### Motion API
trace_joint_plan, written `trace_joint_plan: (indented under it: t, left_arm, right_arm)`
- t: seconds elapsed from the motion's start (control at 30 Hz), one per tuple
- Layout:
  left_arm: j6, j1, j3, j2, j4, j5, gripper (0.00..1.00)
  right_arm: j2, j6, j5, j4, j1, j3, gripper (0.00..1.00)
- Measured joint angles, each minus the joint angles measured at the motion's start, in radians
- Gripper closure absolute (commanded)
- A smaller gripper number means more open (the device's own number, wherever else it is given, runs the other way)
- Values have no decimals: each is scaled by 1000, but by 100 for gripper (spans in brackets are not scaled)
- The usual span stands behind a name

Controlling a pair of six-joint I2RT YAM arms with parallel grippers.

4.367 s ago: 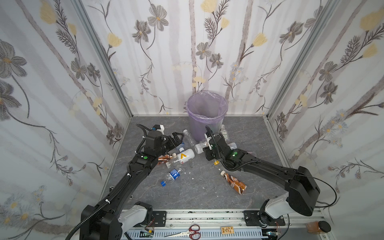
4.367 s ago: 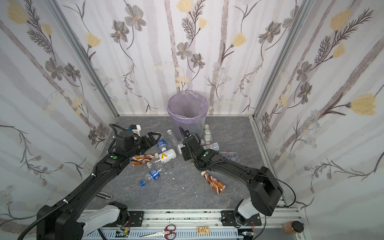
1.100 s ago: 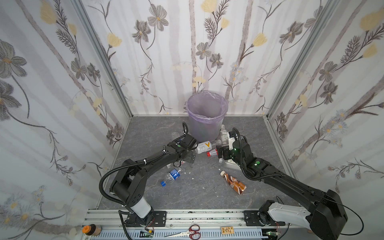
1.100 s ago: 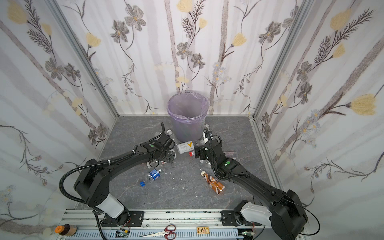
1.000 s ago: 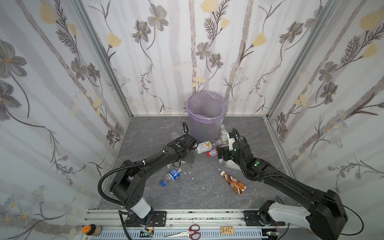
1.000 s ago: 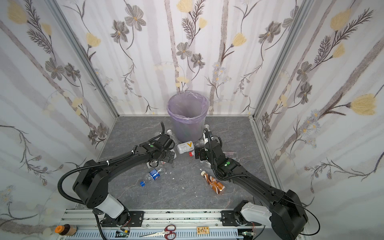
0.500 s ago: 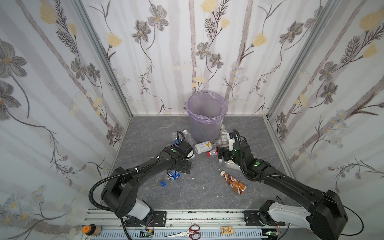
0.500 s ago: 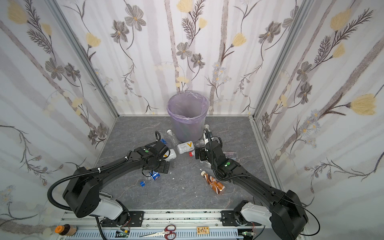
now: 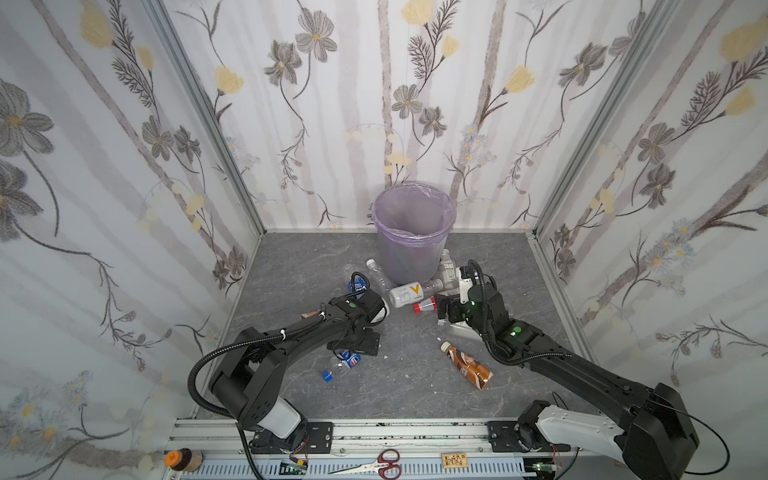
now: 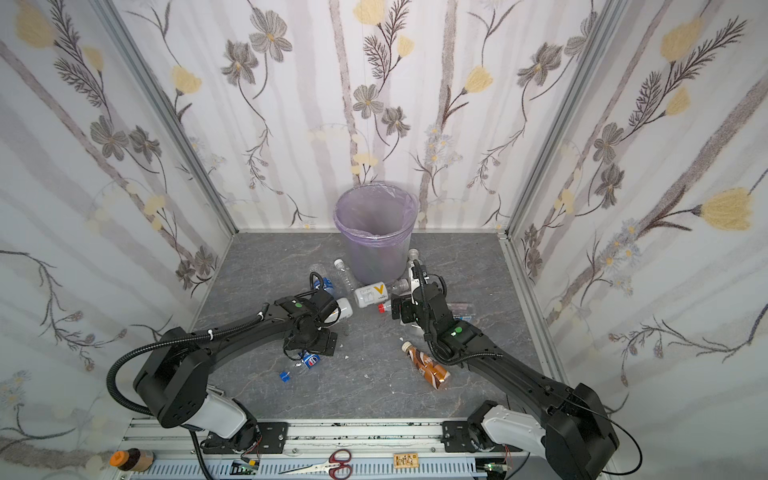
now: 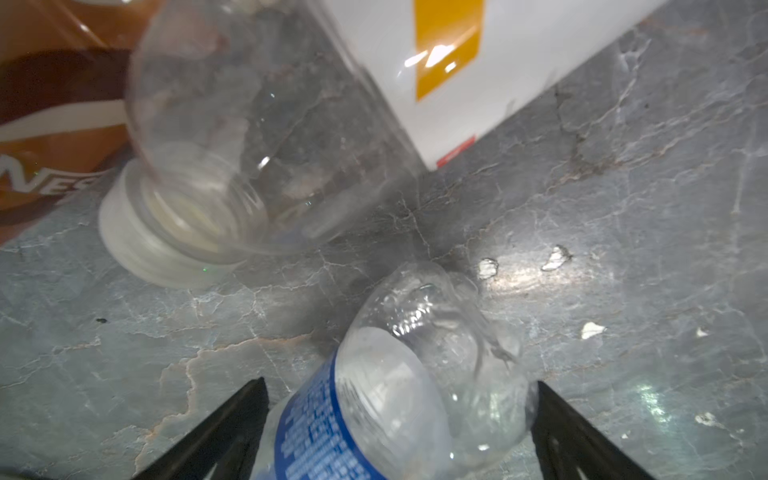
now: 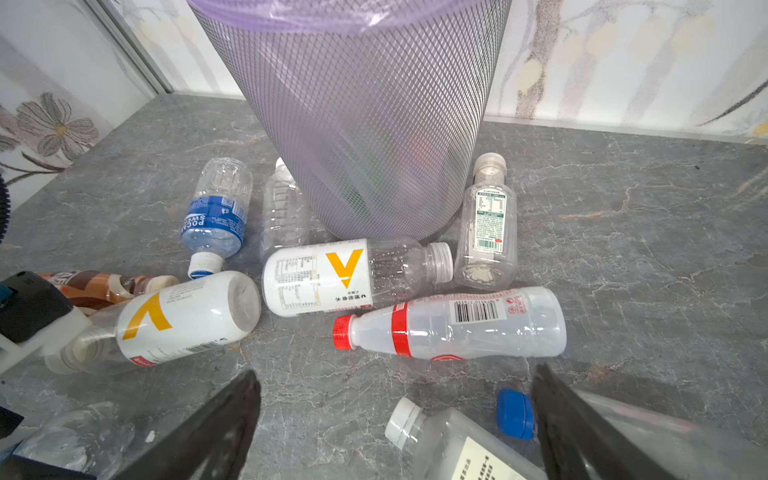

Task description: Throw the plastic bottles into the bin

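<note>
Left gripper (image 11: 400, 382): jaws spread wide, pointing down at the grey floor (image 9: 311, 257); grips nothing
Between the left fingers (image 11: 232, 428): a crushed blue-label bottle (image 11: 374, 415) lying on the floor, seen under the gripper in both top views (image 9: 351, 360); whether a finger touches it cannot be told
Ahead of the left gripper: a white bottle with an orange mark (image 11: 457, 62), its clear neck and white cap turned toward the fingers; a brown-wrapped bottle (image 11: 50, 104) just beside that cap
Right gripper (image 12: 395, 372): jaws wide apart, low over the floor, nothing held
Between the right fingers (image 12: 582, 436): a clear white-capped bottle (image 12: 453, 449); a blue cap (image 12: 515, 413) just beside one finger
Just beyond the right fingertips: a red-capped bottle (image 12: 453, 328) lying crosswise; past it a white V bottle (image 12: 320, 276) on its side
Bin (image 12: 365, 124): upright past those bottles, straight ahead of the right gripper; lilac bag folded over its rim (image 9: 415, 208); a green-label bottle (image 12: 486, 224) and a ribbed clear bottle (image 12: 284, 208) at its foot
Behind the right gripper: a brown bottle (image 9: 467, 365) lying beside the forearm
</note>
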Motion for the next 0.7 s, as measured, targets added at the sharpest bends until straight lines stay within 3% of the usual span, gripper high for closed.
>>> trace_joint_plan:
  t: [0.2, 0.7]
  left_arm:
    - [3, 3, 1, 53, 2, 2, 3]
    - [11, -3, -12, 78, 9, 46, 33]
  right_arm:
    - [-12, 0, 0, 2, -3, -2, 0]
    - [-29, 1, 0, 5, -14, -12, 0]
